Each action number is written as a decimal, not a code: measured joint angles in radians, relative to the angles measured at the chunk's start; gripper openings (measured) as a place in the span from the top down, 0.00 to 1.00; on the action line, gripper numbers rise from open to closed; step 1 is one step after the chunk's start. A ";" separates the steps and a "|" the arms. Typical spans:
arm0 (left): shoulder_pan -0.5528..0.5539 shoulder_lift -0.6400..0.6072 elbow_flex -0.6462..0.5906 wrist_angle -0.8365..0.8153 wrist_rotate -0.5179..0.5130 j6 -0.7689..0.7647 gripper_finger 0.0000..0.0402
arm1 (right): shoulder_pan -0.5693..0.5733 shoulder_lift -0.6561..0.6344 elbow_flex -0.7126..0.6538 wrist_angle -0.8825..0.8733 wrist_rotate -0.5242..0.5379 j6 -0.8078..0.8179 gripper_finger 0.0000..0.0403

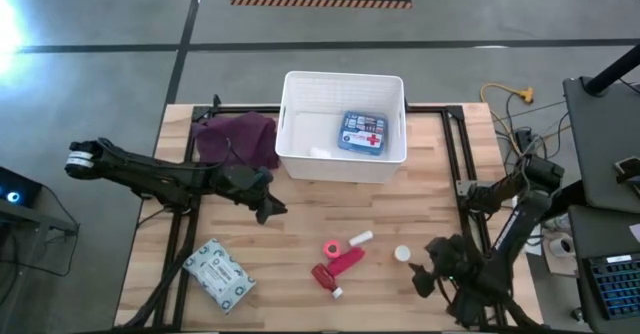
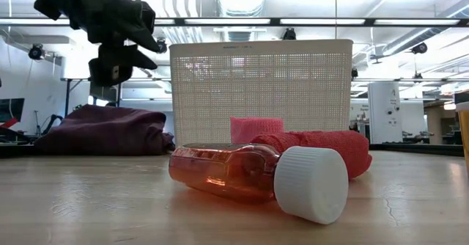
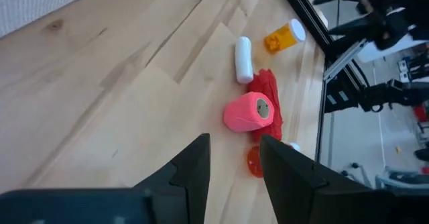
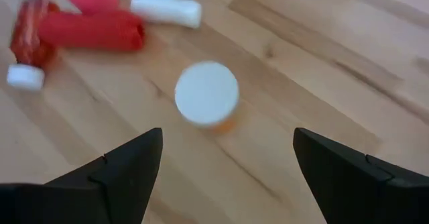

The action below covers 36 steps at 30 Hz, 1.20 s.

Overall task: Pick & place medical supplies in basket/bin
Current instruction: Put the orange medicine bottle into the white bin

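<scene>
The white ribbed tub stands at the table's far middle with the blue box lying inside it. On the table's near half lie the grey-white packet, pink tape roll, a red wrap, a red bottle on its side, a white tube and a small white-capped orange bottle. My left gripper hovers near the tub's left corner, narrowly open and empty. My right gripper is wide open, with the white-capped bottle ahead of it.
A maroon-purple cloth lies bunched against the tub's left wall. Black frame rails run along the table's left and right sides. Bare wood lies between the tub and the cluster of supplies. Cables and desks stand beyond the right edge.
</scene>
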 joint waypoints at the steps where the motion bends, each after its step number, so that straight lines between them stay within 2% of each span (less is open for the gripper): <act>1: 0.000 0.000 0.000 0.000 0.000 -0.014 0.72 | 0.000 -0.001 -0.027 0.030 0.027 -0.004 0.19; 4: 0.000 0.000 0.000 -0.001 0.000 -0.038 0.72 | 0.002 0.006 -0.084 0.121 0.077 -0.084 0.19; 9: 0.000 0.000 0.000 -0.006 0.000 -0.097 0.72 | 0.002 0.046 -0.123 0.220 0.082 -0.251 0.19; 16: 0.000 0.000 0.000 -0.009 -0.020 -0.148 0.72 | 0.002 0.075 -0.169 0.252 0.143 -0.279 0.19; 25: 0.000 0.000 0.000 -0.052 -0.053 -0.167 0.72 | -0.026 0.087 -0.296 0.554 0.172 -0.410 0.19; 29: 0.000 0.000 0.000 -0.055 -0.053 -0.187 0.72 | -0.064 0.099 -0.310 0.578 0.204 -0.472 0.20; 33: 0.000 0.000 0.000 -0.057 -0.053 -0.240 0.72 | -0.092 0.105 -0.328 0.595 0.183 -0.495 0.20; 36: -0.002 0.000 0.000 -0.057 -0.053 -0.263 0.72 | -0.091 0.116 -0.348 0.624 0.176 -0.495 0.24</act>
